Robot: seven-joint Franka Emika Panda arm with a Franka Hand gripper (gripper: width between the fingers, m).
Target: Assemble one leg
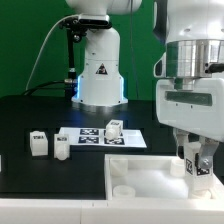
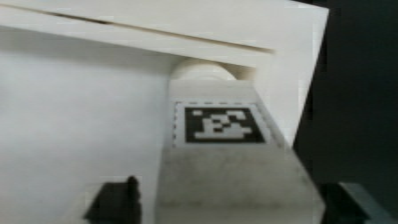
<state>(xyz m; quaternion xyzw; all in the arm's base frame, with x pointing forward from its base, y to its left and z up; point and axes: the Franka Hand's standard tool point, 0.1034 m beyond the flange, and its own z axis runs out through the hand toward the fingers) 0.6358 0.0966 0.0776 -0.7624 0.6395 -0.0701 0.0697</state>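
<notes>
The leg [image 2: 222,140] is between the partly open fingers [image 2: 118,200], long axis upright. Its lower end is at the corner socket [image 2: 210,72] of the panel [image 1: 140,180]; contact cannot be told.

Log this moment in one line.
gripper: opening around the leg | the leg: upright at corner of panel | seated: cannot tell

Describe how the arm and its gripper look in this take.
The arm is glossy white with rounded casings, a triangular warning sticker and a blue glow at its foot. A black cable runs beside it. The gripper has a boxy white-grey body and black fingertips.
</notes>
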